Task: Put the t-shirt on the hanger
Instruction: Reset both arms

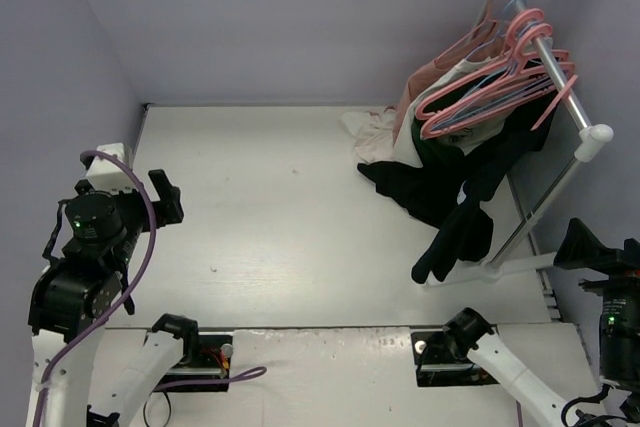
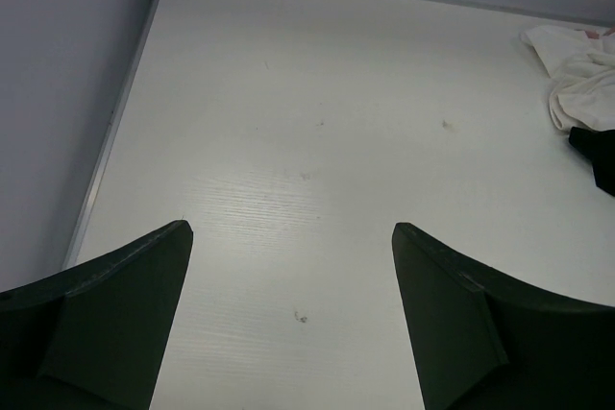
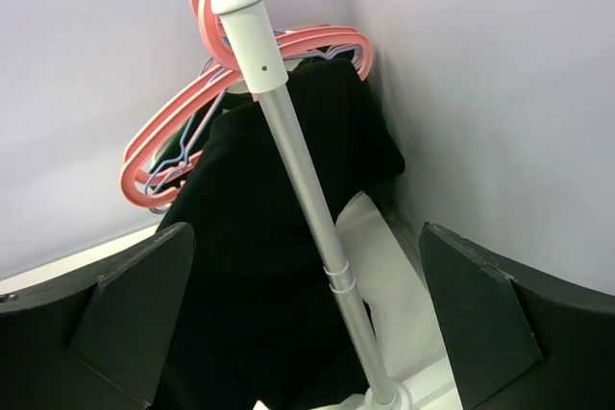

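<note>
Though both jaws gape wide, left wrist sees table (image 2: 288, 93), right wrist sees the t-shirt (image 3: 259, 266).

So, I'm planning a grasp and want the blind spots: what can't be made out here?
T-shirt: top view, outline lost in dark folds under the hangers.
Hangers: top and right wrist views, bunched and overlapping on the rack; count unclear.
White cloth: left wrist view, cut off by the right edge.
Right gripper: jaws wide in its own view; the top view's right edge cuts it off.
</note>
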